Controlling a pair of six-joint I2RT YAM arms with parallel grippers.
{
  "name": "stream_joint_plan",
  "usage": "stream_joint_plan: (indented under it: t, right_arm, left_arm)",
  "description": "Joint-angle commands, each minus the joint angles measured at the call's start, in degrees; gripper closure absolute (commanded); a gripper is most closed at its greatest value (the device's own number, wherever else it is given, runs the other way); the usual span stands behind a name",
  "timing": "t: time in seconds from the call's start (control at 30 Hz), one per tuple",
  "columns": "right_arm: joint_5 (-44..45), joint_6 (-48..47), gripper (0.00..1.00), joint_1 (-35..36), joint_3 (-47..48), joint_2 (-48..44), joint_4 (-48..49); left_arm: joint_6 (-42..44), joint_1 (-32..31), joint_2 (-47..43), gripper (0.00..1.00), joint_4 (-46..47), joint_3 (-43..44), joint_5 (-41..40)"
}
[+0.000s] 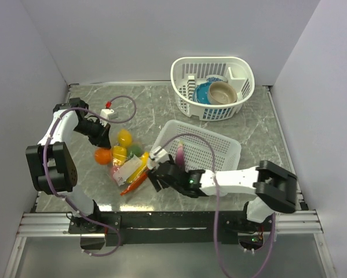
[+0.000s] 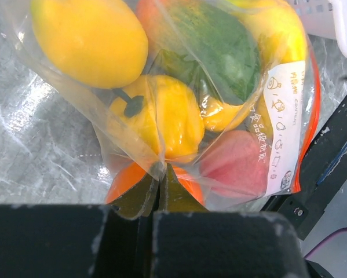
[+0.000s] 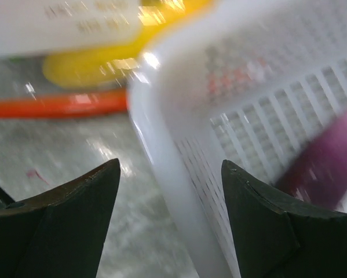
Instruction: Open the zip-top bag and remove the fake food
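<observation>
Clearly left end effector pinches zip-top bag; right end effector released, view blurred.

White-and-black arms, purple cables

**Bag Pinched at Its Near Fold**

The left gripper is pinching a fold of the zip-top bag, jaws pressed together; the fake food is sitting inside, yellow, green, orange and pink pieces crowding each other; the red-orange zipper strip is running down the right edge.
</observation>
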Motion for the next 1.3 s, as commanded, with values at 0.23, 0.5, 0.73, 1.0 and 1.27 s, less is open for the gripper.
stream_joint_plan:
  t: [0.23, 0.5, 0.73, 1.0, 1.27]
  right_arm:
    - [5.2, 14.0, 0.5, 1.2, -12.7, -16.5, -11.5]
    - [10.1, 22.9, 0.79, 1.5, -13.2, -24.6, -27.3]
    - [13.1, 17.8, 0.73, -0.3, -4.9, -15.9, -27.6]
    - [11.3, 17.8, 0.99, -13.1, 12.1, 5.2, -28.3]
    - [14.1, 22.5, 0.82, -16.6, 23.7, 13.1, -32.5]
  left_arm:
    - [-0.8, 0.0, 3.8, 0.99, 0.7, 5.1, 1.1]
    - [-0.1, 0.4, 4.3, 0.99, 0.2, 5.3, 1.6]
    - [0.0, 0.3, 4.8, 0.98, -0.9, 6.5, 3.1]
    - [1.3, 0.4, 2.0, 0.97, -1.9, 5.0, 2.9]
    - [2.0, 0.5, 0.7, 0.96, -2.6, 4.0, 3.0]
